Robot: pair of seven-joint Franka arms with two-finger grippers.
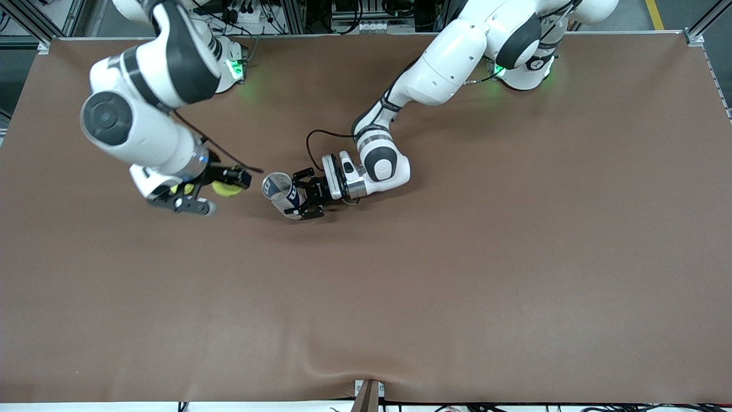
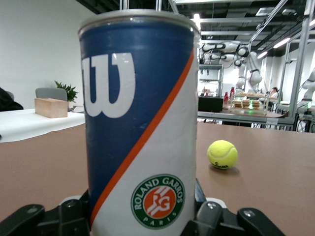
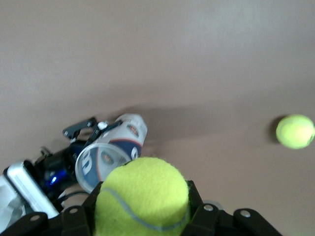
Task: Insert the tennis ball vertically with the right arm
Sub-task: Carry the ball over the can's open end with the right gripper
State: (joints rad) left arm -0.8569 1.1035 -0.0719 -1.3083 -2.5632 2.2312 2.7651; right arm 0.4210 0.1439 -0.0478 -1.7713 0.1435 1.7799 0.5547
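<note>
Front view: the right gripper [image 1: 214,189] hangs over the brown table [image 1: 457,274] toward the right arm's end, its fingers clamped on a yellow-green tennis ball [image 1: 227,188]. Beside it, the left gripper [image 1: 302,199] holds an upright can [image 1: 281,193] by its side, open mouth up; a second ball [image 1: 184,187] shows partly under the right arm's wrist. Left wrist view: the can [image 2: 140,123] fills the frame between the black fingers [image 2: 216,219], blue and white with an orange diagonal stripe, a white W and a round Roland Garros badge; the second ball [image 2: 222,154] lies on the table, apart from the can. Right wrist view: the held ball [image 3: 142,196] is fuzzy with a grey seam, gripped on both sides; below it are the can [image 3: 110,152], the left gripper [image 3: 81,130] and the loose ball [image 3: 295,131].
</note>
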